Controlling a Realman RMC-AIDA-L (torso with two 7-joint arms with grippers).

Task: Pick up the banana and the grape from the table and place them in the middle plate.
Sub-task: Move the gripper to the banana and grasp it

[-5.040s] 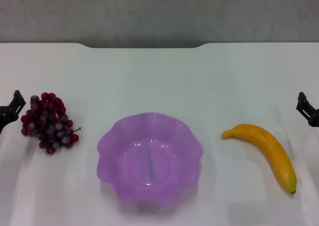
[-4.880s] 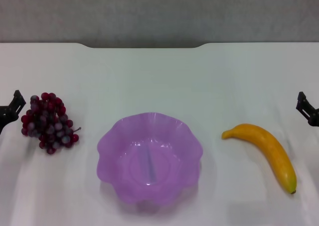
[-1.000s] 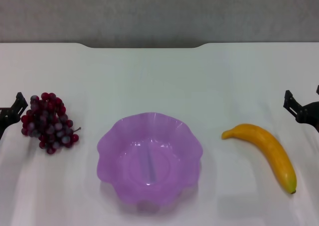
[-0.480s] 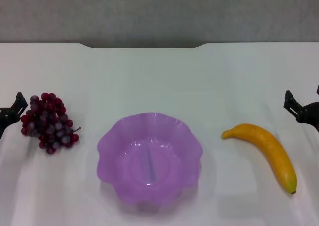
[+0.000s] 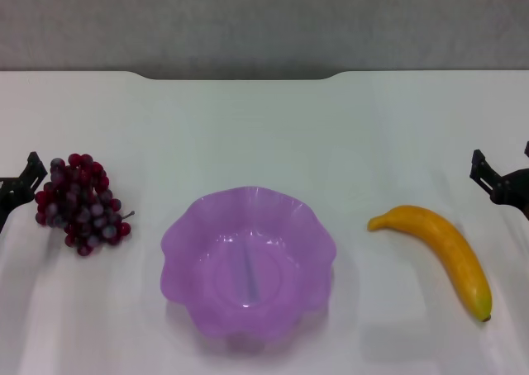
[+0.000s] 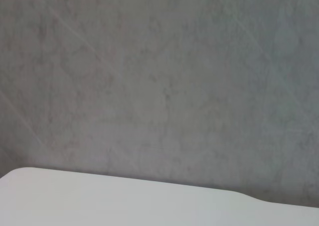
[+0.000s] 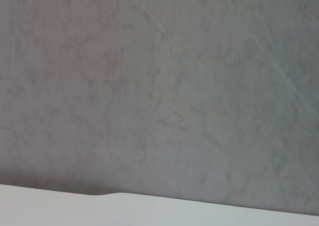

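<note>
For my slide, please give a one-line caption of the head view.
Purple plate on a white table, grapes left, banana right, both grippers at the edges.
</note>
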